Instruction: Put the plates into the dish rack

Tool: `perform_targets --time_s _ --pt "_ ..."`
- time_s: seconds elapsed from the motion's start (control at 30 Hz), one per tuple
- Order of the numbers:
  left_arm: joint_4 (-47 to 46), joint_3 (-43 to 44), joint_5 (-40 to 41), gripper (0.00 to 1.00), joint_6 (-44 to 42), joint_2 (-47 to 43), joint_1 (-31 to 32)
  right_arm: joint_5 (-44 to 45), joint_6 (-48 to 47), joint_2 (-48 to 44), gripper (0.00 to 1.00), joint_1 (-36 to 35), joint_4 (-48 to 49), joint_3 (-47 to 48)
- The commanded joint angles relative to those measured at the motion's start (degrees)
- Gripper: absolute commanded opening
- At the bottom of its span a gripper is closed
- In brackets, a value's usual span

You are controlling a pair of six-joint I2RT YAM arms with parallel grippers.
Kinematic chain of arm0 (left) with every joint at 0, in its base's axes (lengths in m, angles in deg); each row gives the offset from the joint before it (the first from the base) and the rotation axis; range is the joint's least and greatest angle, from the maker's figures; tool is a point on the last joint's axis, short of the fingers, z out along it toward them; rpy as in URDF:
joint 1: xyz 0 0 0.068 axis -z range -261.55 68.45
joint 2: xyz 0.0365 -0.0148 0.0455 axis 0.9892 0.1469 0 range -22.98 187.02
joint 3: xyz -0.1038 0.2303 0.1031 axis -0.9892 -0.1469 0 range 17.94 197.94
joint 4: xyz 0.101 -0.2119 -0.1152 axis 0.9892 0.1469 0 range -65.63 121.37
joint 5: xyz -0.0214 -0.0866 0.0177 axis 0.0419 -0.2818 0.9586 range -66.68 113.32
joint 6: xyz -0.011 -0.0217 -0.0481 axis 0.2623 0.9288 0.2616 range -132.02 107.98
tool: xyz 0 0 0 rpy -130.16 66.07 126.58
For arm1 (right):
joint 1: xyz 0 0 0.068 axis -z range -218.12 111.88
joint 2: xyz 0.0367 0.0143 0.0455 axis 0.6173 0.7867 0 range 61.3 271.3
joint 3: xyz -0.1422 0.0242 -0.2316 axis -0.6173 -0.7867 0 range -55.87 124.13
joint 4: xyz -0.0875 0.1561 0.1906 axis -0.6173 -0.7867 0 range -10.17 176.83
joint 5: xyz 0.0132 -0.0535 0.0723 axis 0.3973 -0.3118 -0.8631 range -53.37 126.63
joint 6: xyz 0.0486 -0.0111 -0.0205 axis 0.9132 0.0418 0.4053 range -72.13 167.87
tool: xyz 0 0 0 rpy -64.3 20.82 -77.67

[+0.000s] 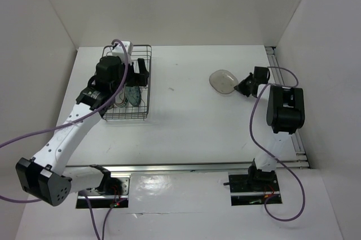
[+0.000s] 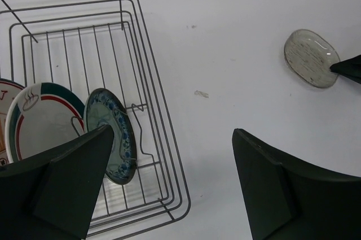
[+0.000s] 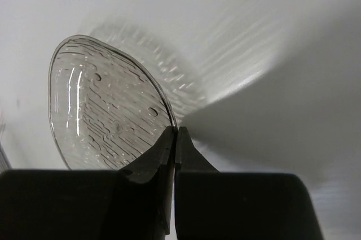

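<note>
The dish rack [image 1: 141, 53] is a dark wire basket at the far left; its corner shows in the left wrist view [image 2: 169, 155]. Three plates stand upright in it: teal-green patterned [image 2: 110, 132], white with a red-and-teal rim [image 2: 42, 121], and a sliver of the orange sunburst one [image 2: 4, 96]. My left gripper [image 1: 137, 76] is open and empty above the rack's right side [image 2: 174, 138]. The pale grey translucent plate [image 1: 222, 81] lies right of centre [image 2: 311, 58]. My right gripper [image 1: 241, 86] is shut on its rim [image 3: 174, 132], and the plate [image 3: 107, 116] looks tilted.
White walls close in the table on the left, back and right. A metal rail [image 1: 299, 144] runs along the right edge and another [image 1: 186, 166] along the front. Purple cables [image 1: 34, 135] hang from both arms.
</note>
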Motion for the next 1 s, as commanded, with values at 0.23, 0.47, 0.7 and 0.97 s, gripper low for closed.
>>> perform_targets --time_s 0.23,0.47,0.7,0.97 --pt "0.4 4.2 -9.7 1.0 3.9 7.3 0.2 -15.0 -18.6 -18.5 0.0 -15.1 18.3 -6.7" --pt "-0.1 4.8 -11.9 1.0 5.0 10.7 0.2 -16.9 -24.5 -25.1 0.0 -25.7 20.4 -9.5" --pt "-0.7 4.8 -16.1 1.0 5.7 11.7 0.2 -15.7 -25.2 -26.2 0.0 -30.0 19.8 -7.8" --pt "-0.7 4.8 -18.4 0.88 5.7 12.8 0.2 -17.0 -20.9 -27.9 0.0 -31.6 25.1 -8.5"
